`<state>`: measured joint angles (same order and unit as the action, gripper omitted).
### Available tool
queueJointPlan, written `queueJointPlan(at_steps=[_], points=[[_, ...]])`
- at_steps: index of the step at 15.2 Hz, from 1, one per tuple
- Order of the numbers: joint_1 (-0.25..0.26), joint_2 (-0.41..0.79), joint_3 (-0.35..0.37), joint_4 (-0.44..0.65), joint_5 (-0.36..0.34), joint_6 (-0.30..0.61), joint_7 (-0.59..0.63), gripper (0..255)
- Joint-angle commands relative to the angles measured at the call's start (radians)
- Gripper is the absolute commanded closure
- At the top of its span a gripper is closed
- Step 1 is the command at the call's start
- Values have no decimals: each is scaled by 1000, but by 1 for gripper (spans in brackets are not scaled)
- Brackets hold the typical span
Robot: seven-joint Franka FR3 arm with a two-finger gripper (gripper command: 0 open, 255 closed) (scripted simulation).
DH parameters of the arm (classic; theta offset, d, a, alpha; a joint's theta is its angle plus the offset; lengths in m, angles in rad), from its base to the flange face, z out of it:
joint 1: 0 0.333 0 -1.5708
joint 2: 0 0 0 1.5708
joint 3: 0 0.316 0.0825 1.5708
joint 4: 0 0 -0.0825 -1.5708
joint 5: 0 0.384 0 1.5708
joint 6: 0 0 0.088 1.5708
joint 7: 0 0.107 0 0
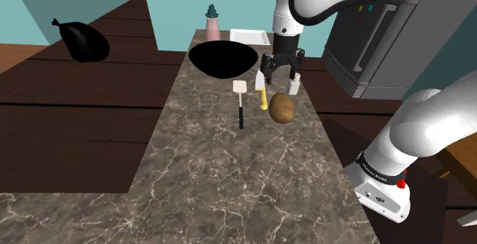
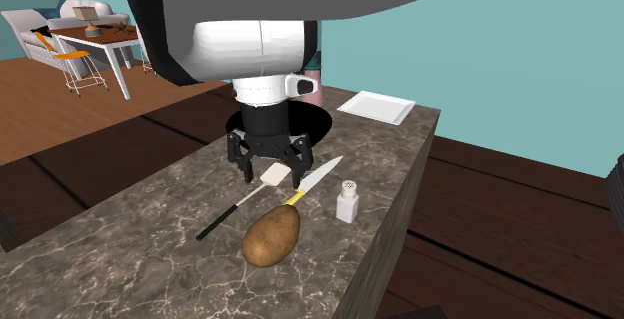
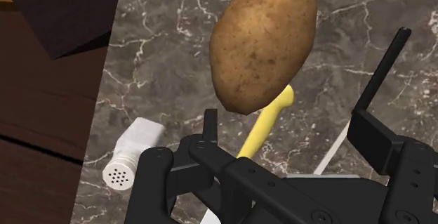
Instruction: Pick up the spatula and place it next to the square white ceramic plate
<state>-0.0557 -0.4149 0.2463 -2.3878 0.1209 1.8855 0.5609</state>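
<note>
1. Marble desk point(image 1: 229, 189) carries the spatula point(image 1: 240, 101) lying flat near the potato point(image 1: 281, 107), with the knife point(image 1: 262, 89) between them. It is not yet lifted.
2. Tool point(image 1: 280, 73) hovers above the spatula's white end, fingers apart and gripping nothing. It is likely lining up a grasp.
3. Shaker point(image 1: 293, 82) sits just beside the potato, near the desk edge, so it risks a knock.
4. Plate point(image 1: 250, 36) is well beyond the potato, at the far corner. Bare marble on its potato side leaves room.

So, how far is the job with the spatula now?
Nothing looks done: the spatula lies flat on the counter, apart from the plate. In hand: the open gripper hangs near its head and the knife, holding nothing. Left: grasp it, lift, carry, set it beside the plate.
</note>
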Motion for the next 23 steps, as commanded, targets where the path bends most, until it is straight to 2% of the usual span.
queueJointPlan(at_steps=[1, 6, 11, 19, 23], points=[[-6, 64, 30, 20, 9, 55, 82, 0], [-24, 250, 85, 105, -8, 177, 273, 0], [-28, 446, 110, 224, -65, 273, 468, 0], [-20, 509, 110, 182, -88, 376, 491, 0], [-20, 509, 110, 182, -88, 376, 491, 0]])
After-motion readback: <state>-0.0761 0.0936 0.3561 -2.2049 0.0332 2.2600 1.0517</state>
